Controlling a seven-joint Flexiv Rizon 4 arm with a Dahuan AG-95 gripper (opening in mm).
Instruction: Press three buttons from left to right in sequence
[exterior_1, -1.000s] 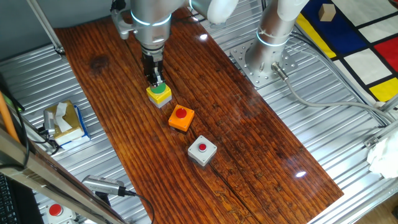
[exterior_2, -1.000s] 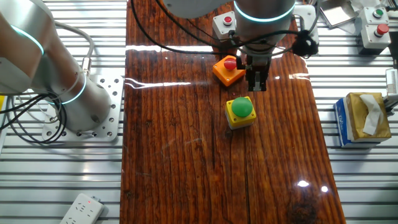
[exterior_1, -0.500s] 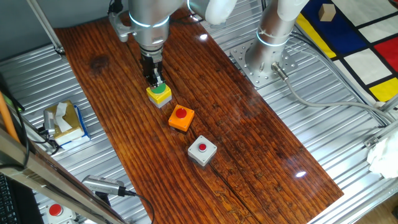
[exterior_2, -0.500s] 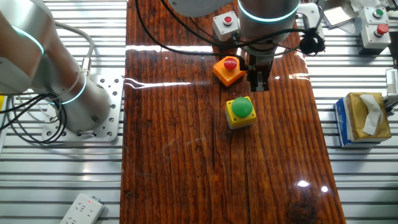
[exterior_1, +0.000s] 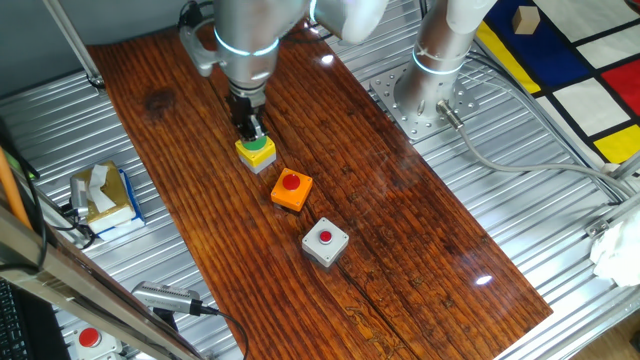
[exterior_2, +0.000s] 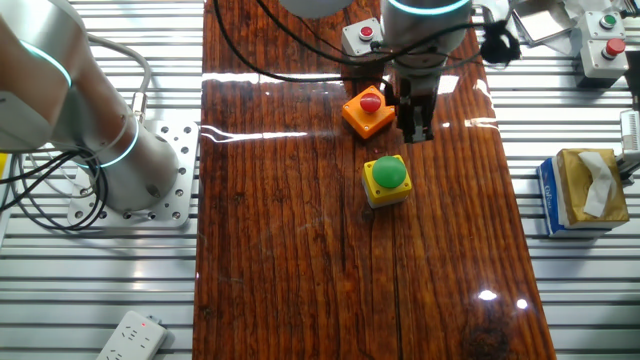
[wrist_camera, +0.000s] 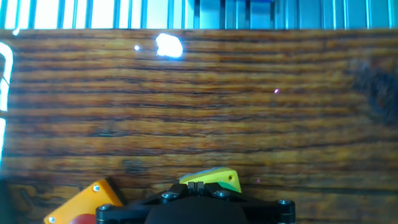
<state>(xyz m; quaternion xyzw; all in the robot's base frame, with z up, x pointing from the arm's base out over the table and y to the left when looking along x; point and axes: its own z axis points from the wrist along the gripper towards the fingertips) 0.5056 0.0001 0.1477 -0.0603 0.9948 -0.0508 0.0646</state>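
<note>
Wooden surface runs diagonally across one fixed view, on ribbed metal. Tissue box sits off the board at right, tissue poking out. White box with buttons, upper right. Three buttons in a row: yellow box, orange box, grey box, well apart. End effector hangs above the yellow box; fingers closed. White power strip, lower left.

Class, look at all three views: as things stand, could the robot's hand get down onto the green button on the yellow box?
Probably yes. The hand hangs above the board beside the green button, and nothing lies between them; the orange box stands off to one side.
</note>
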